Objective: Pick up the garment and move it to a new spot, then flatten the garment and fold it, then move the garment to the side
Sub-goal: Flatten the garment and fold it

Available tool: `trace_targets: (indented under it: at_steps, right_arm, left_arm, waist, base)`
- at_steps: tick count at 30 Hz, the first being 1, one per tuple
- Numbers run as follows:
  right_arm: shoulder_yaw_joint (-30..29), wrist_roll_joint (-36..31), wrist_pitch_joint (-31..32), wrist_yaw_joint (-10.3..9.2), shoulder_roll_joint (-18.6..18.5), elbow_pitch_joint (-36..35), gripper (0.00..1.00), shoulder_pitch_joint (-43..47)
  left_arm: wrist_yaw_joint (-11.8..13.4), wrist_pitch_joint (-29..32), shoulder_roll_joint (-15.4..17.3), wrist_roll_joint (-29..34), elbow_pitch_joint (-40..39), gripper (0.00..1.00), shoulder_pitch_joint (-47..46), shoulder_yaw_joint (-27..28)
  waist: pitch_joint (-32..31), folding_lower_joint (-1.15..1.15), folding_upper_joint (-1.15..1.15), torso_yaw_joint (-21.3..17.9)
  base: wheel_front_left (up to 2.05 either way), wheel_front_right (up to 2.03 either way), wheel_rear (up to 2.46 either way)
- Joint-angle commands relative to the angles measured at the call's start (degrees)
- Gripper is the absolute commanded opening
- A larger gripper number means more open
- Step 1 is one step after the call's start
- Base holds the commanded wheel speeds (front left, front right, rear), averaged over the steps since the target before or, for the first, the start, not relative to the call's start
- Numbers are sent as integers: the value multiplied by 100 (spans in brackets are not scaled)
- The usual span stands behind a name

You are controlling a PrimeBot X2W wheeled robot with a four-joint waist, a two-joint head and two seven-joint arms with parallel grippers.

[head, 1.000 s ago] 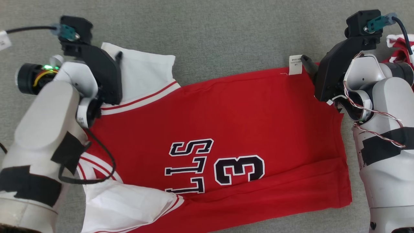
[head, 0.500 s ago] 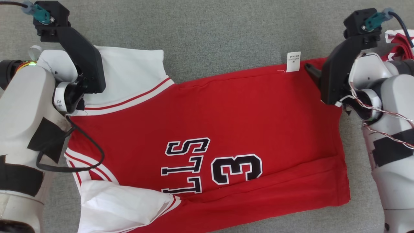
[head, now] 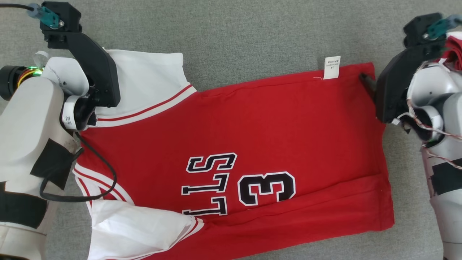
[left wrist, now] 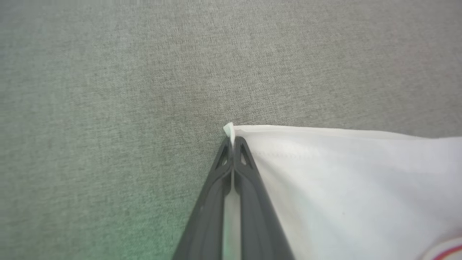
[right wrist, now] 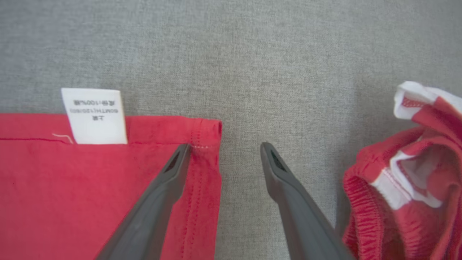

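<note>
**Item:** garment (head: 252, 119), a red jersey with white sleeves and black lettering.

**Location:** laid lengthwise across the grey-covered bench (head: 252, 32), roughly centred in the head view. The neck end is toward the robot's left and the hem toward its right.

**Condition:**
- The body is spread largely flat.
- The near sleeve (head: 137, 231) is turned in over the body.
- A band along the near edge appears to be doubled over, though the crease is too faint for this to be stated firmly.
- The far sleeve (left wrist: 343, 173) is extended flat on the bench.

**Left pincer** (left wrist: 233, 144): pressed together on the outer corner of the far sleeve, with a sliver of white cloth held between the tips.

**Right pincer** (right wrist: 225, 146): spread wide, with nothing held. It is positioned at the far hem corner (right wrist: 207, 130). One finger is above the red cloth near the care label (right wrist: 94, 115), and the other is above bare bench.

**Also present:** a second garment (right wrist: 408, 173), red and white, crumpled and lying apart to the right.

**Progress:**
- Relocation is judged done.
- Flattening is judged done.
- Folding is judged under way, with one far corner gripped and the other not yet taken.
- Removal to the side is left entirely.
</note>
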Motion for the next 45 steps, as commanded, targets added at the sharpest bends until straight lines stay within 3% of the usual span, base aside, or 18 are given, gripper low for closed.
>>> trace_targets:
  at_steps: [1,3,4,5,6,9,16,20,22,27,34,45]
  right_arm:
    - [73,-9,-16,-15,-22,59,100,81]
    - [87,95,-43,-15,-2,182,100,63]
    - [108,135,-34,-15,6,261,51,39]
    - [186,163,-40,-15,-9,323,33,18]
    - [209,185,-115,-15,-38,372,2,-18]
    - [209,122,-441,-15,-79,486,0,-94]
    - [41,-46,-1315,-15,9,797,0,-230]
    - [-82,-11,-1811,-15,41,912,0,-124]
    - [-134,95,-2124,-15,25,958,0,130]
    - [-138,277,-2464,-15,-128,777,0,826]
    - [-385,208,-2850,-15,-271,403,0,2028]
    - [-762,-220,-3090,-15,-328,133,0,3032]
  left_arm:
    - [63,44,70,36,130,0,351,-65]
    - [57,-24,76,-19,57,0,356,-22]
    - [50,-66,77,-32,13,0,350,-14]
    - [46,-115,85,-14,-26,0,335,-21]
    - [56,-206,92,11,-68,0,325,-14]
    - [44,-669,99,119,-223,0,279,23]
    - [-98,-2471,-94,354,-302,0,245,121]
    - [-93,-3627,-324,435,-243,0,399,166]
    - [-211,-4131,-573,255,-198,0,670,206]
    - [-247,-4852,-876,123,-487,0,1460,233]
    - [-112,-5191,-1217,151,-1275,0,2973,253]
    - [19,-5202,-1273,110,-1857,0,4415,410]
  waist:
    - [10,0,0,13]
    - [25,0,0,29]
    - [31,0,0,38]
    - [33,0,0,48]
    - [34,0,0,55]
    - [26,0,0,75]
    - [-81,0,0,170]
    - [-271,0,0,294]
    - [-498,0,0,412]
    - [-977,0,0,659]
    - [-1626,0,0,1059]
    - [-2111,0,0,1316]
  base:
    - [0,0,0]
    - [0,0,0]
    - [0,0,0]
    - [0,0,0]
    - [0,0,0]
    - [0,0,0]
    - [0,0,0]
    - [0,0,0]
    - [0,0,0]
    - [0,0,0]
    - [0,0,0]
    - [0,0,0]
